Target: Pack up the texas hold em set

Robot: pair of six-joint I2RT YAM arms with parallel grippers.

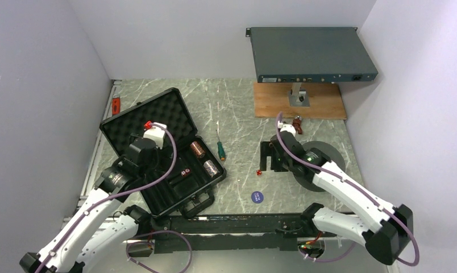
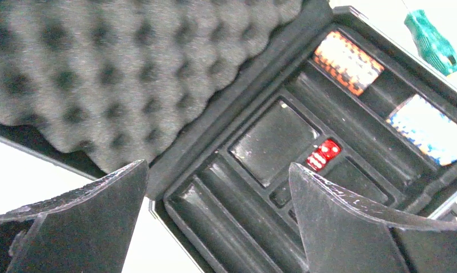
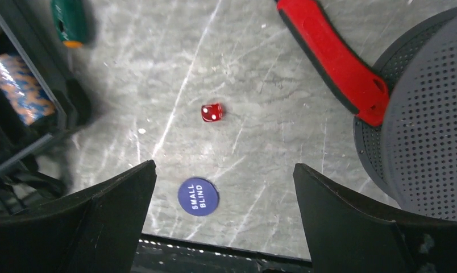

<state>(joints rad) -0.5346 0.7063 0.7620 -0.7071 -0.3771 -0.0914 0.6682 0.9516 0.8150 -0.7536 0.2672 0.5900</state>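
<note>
The black briefcase (image 1: 168,200) lies open at the left, its foam-lined lid (image 1: 149,114) tilted back. In its tray are two short chip stacks (image 1: 198,149) (image 1: 210,168) and red dice (image 1: 185,170). In the left wrist view the foam (image 2: 129,68), an orange stack (image 2: 348,61), a blue-white stack (image 2: 431,129) and the red dice (image 2: 323,154) show. My left gripper (image 2: 217,170) hovers open and empty over the tray. One red die (image 3: 212,112) and the blue "SMALL BLIND" button (image 3: 198,196) lie on the table. My right gripper (image 3: 223,168) is open and empty above them.
A green-handled screwdriver (image 1: 220,149) lies right of the case. A large grey perforated disc (image 3: 425,125) and a red-handled tool (image 3: 334,57) sit to the right of the die. A grey rack unit (image 1: 311,54) on a stand and a wooden board (image 1: 323,105) stand at the back.
</note>
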